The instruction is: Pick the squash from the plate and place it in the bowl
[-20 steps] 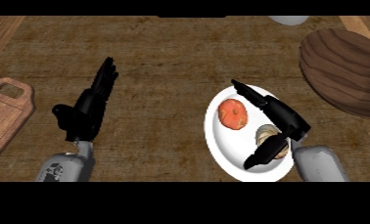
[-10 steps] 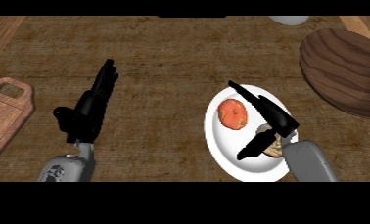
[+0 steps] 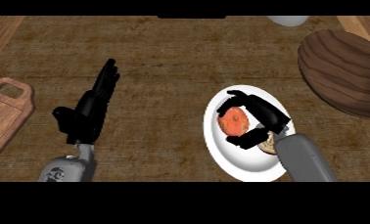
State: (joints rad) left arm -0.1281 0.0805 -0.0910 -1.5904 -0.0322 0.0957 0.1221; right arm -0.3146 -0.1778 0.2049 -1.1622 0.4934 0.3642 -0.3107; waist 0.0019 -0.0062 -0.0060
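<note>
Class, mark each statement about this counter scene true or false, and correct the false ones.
1. The squash lies in the bowl. False: it is on the plate.
2. The right hand curls round the squash. True.
3. The left hand holds a cup. False: it is open and holds nothing.
4. The bowl stands farther right than the plate. True.

i read no text from here, no labels, no brands, no numbers, no signs, nothing written on the plate [image 3: 245, 167], the squash [image 3: 233, 122], the bowl [image 3: 339, 71], the counter [image 3: 173, 52], the cutting board [image 3: 11, 113]
</note>
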